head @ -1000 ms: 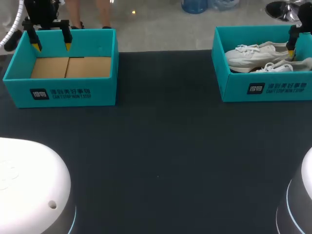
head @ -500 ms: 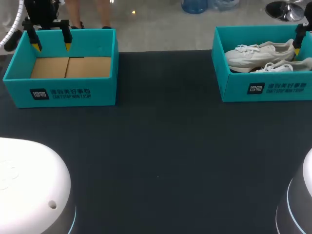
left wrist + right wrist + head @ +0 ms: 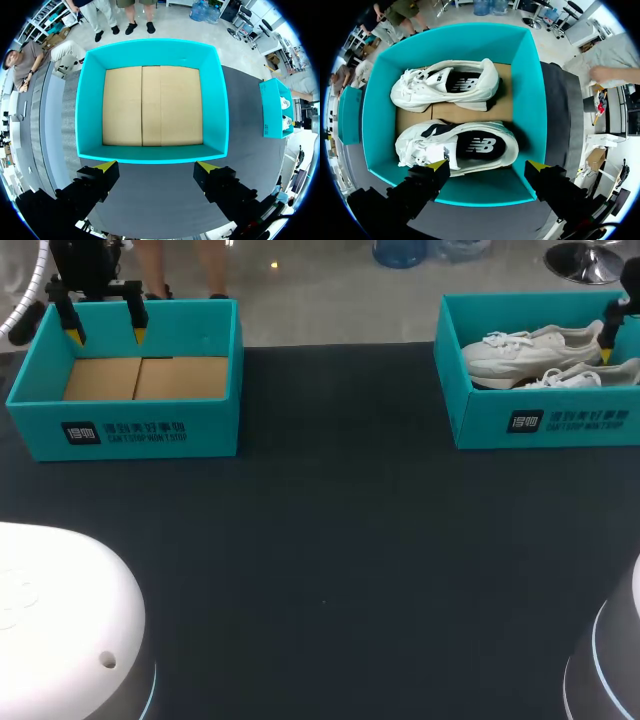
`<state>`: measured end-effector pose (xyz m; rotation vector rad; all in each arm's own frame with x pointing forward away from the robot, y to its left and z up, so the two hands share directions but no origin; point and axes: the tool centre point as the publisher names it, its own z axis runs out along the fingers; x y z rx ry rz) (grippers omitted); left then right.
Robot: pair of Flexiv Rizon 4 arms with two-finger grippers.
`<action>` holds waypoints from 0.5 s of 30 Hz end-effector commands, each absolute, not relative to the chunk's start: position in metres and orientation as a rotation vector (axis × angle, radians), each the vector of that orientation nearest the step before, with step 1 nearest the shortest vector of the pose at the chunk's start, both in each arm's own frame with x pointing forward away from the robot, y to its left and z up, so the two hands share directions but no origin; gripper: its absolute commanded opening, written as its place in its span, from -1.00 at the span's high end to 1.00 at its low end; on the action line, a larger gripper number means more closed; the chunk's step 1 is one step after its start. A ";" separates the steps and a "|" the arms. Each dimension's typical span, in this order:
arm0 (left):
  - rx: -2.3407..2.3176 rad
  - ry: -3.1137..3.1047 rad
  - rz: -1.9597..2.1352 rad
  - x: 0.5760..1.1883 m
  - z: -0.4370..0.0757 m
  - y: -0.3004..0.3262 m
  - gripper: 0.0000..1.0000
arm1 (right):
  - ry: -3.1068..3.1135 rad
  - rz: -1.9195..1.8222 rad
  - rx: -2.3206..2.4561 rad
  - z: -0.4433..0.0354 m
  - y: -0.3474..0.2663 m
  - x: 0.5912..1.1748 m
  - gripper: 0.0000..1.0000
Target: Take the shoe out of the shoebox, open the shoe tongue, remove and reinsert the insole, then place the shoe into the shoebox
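- Teal box [image 3: 527, 90] under the right gripper [image 3: 487, 166], both shoes inside. Which step are we on?
- First one, I'd say: take-out. Nothing lifted yet. Fingers are spread wide, holding nothing, hanging above the box's near wall.
- Where's the target relative to the fingers?
- Near shoe [image 3: 455, 145] is just ahead of and below the tips, on its sole against the near wall. Far shoe [image 3: 445, 90] sits beyond it, by the far wall. The two are apart, with cardboard floor showing between them.
- Orientation?
- Near shoe runs lengthwise along the line from finger to finger. Its heel ends short of one finger and its toe sticks out past the other. The opening faces up at the wrist.
- So a straight drop straddles its length, not its width.
- Likely. My read: the next move needs a short advance over the near wall, then a descent. After that, either a wrist turn to pinch across the sides or a pinch on the heel collar. The near wall is tight to the shoe, so finger clearance there is the risk.
- Left arm?
- Left gripper [image 3: 156, 166] is wide open too and empty. It hangs over the near wall of the empty box [image 3: 220, 100], well apart from the shoes. No part in this step that I can see.
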<state>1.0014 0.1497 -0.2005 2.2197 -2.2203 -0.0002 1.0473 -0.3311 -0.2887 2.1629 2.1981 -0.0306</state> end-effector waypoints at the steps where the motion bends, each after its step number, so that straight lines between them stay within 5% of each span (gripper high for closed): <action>1: 2.220 -2.221 -0.001 1.001 -0.200 0.150 -1.00 | 2.199 -0.022 2.163 -0.295 -0.334 1.049 -1.00; 15: 2.220 -2.221 -0.001 1.001 -0.200 0.150 -1.00 | 2.195 -0.003 2.148 -0.310 -0.339 1.057 -1.00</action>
